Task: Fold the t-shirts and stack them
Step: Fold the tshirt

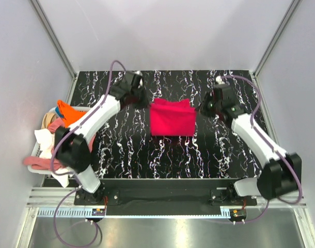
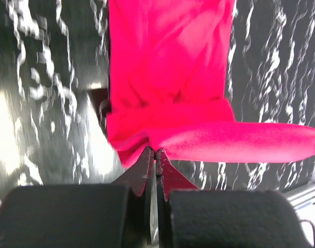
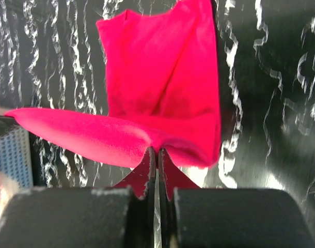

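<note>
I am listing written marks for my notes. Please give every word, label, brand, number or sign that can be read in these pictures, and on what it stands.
No text can be read in any view.
red t-shirt: plain cloth, no print or label shows.
marked strip along the near rail: fine ticks, too small to read.
small board by the left arm's base: too small to read.

Red tee (image 1: 172, 120) — folded, centred, others (image 1: 46, 135) heaped left
</note>
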Controlling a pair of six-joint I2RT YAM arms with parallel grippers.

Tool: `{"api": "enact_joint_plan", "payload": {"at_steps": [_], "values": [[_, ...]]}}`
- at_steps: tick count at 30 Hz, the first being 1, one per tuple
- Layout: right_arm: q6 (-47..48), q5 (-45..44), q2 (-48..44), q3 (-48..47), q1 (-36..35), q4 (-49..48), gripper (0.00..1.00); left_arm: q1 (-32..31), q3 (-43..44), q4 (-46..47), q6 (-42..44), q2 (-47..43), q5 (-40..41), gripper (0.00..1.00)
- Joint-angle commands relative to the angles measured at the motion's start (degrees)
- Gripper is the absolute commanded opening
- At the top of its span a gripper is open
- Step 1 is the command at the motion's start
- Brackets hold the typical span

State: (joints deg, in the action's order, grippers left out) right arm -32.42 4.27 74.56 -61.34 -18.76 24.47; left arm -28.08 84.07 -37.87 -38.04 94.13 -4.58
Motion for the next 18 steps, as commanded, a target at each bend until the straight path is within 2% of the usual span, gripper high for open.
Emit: {"api": "enact_joint_plan", "payload": {"at_steps": [1,8,11,13,15,17,18], "values": [[5.0,3.01,7.66,-9.03,2.5,-4.34,0.0,3.28,9.07,1.48,4.29,5.86,-4.03,0.0],[6.58,9.43,24.56,-22.58,7.07,-4.78,0.04,8.03,29.18,5.25,6.31,24.15,-12.2,0.0],[6.58,11.19,32.47,-28.73,8.21,-4.87,0.06,9.79,35.34,10.08,5.53,32.15,-15.88,0.02],[7.19,14.25,39.64,-34.59,9.44,-4.96,0.11,10.93,38.61,13.6,4.73,37.94,-17.04,0.05],[6.85,15.94,44.68,-40.75,10.67,-4.78,0.09,11.98,42.04,18.67,2.9,41.65,-17.22,0.07],[5.89,14.98,50.14,-43.41,11.73,-5.13,0.02,12.78,44.67,27.7,0.35,46.83,-23.06,0.17],[5.01,14.8,52.5,-44.99,12.78,-5.31,0.0,13.22,45.64,29.67,-0.27,49.2,-24.24,0.32]]}}
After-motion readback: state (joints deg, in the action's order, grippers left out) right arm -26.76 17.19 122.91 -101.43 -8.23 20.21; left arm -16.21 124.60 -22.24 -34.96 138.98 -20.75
